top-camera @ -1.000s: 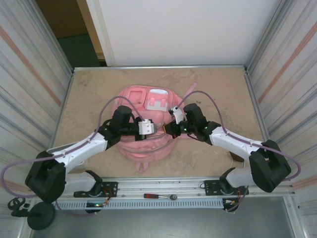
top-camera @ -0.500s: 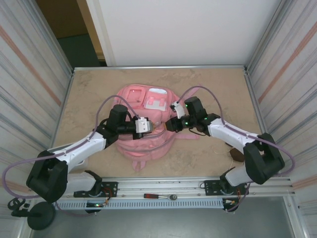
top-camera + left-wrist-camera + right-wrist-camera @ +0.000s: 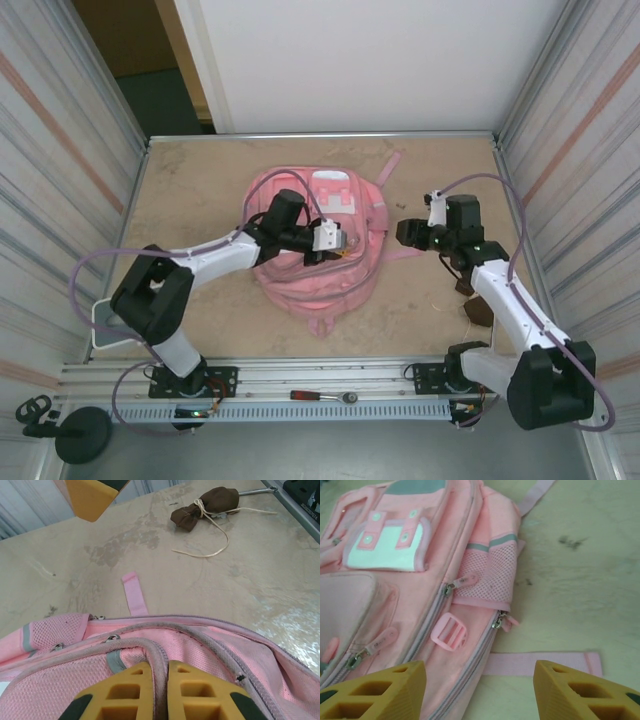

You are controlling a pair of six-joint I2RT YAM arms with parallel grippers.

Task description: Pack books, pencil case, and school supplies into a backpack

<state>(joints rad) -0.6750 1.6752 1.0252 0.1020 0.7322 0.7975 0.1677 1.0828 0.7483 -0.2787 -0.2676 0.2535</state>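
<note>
the left gripper (image 3: 333, 240) pinches the rim of the backpack (image 3: 310, 290) at mid-frame, while the right gripper (image 3: 407, 233), jaws spread, hangs near its right edge.

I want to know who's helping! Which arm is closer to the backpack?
Left arm. Its jaws pinch the rim of the backpack; the right arm hangs beside it, jaws open.

The backpack (image 3: 330, 285) is matt pink cloth; the table (image 3: 200, 180) looks smooth and somewhat shiny.

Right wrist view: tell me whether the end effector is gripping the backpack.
No, the right end effector stands wide open, clamping nothing, with the backpack lying beyond it.
</note>
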